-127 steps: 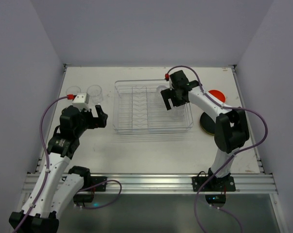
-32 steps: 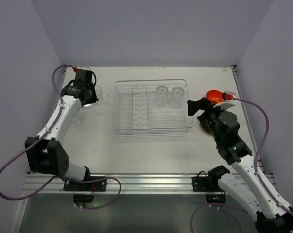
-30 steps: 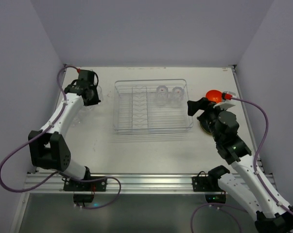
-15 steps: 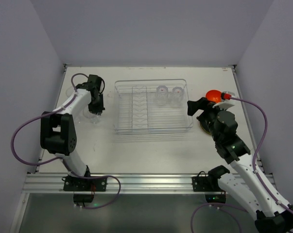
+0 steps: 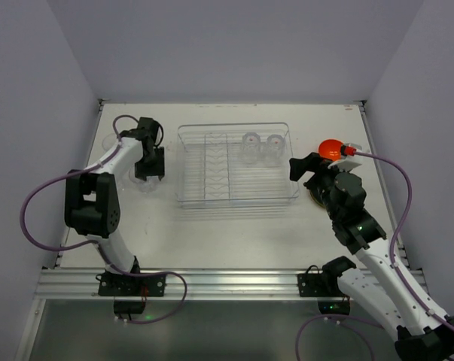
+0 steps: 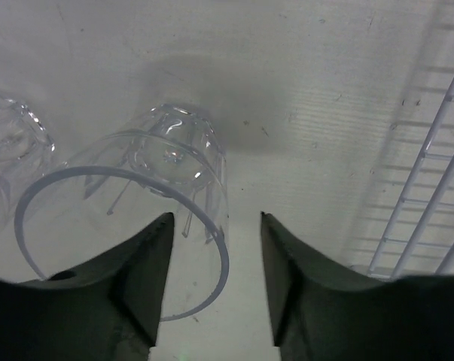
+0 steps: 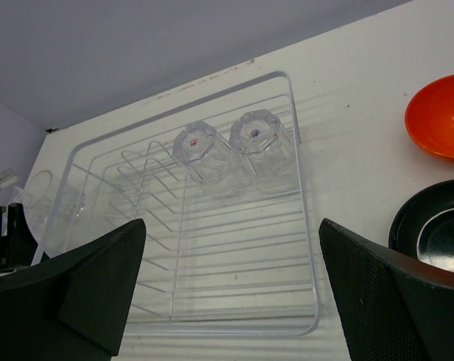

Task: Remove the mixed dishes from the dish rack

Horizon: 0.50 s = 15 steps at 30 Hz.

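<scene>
The clear dish rack (image 5: 211, 197) lies mid-table and holds two clear cups (image 5: 251, 147) (image 5: 274, 146), bases up; they also show in the right wrist view (image 7: 204, 147) (image 7: 260, 135). My left gripper (image 5: 150, 171) is open left of the rack, over an upright clear cup (image 6: 159, 173). That cup's near wall runs between the fingers (image 6: 136, 278). Another clear cup (image 6: 8, 150) stands further left. My right gripper (image 5: 297, 167) is open and empty by the rack's right wall (image 7: 306, 226). The orange bowl (image 7: 441, 124) and a black plate (image 7: 437, 233) rest right of the rack.
The grey side walls stand close to the table's left and right edges. The rack's ribbed plate slots (image 7: 147, 188) hold nothing. The left arm's cable (image 5: 38, 203) loops out over the table's left side.
My left gripper has moved from the far left corner nearer and toward the rack, ending over a clear cup. The right arm has risen and moved to the right.
</scene>
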Available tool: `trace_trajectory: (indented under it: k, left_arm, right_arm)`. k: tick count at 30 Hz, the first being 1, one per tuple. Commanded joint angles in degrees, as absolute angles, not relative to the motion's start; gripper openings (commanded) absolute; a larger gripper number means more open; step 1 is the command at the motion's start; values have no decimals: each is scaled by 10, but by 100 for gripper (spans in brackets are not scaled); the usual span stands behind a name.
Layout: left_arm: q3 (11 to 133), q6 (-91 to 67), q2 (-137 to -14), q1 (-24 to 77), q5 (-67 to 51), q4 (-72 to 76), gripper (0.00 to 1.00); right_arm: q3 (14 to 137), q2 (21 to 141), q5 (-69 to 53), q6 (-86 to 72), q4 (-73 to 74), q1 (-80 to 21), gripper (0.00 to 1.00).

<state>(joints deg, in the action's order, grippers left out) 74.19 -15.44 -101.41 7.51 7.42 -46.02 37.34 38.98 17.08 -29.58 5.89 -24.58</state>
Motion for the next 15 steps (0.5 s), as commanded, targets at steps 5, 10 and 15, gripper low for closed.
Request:
trace_trajectory:
  k: [5, 10, 15]
  left_arm:
    - [797, -169, -917, 81, 68, -489, 73]
    - [829, -173, -825, 83, 46, -491, 100]
    - [694, -193, -623, 99, 7, -368, 100]
  right_arm:
    - [375, 397, 178, -297, 26, -245, 99]
    - [368, 408, 162, -292, 14, -245, 99]
    - [383, 438, 113, -271, 17, -245, 99]
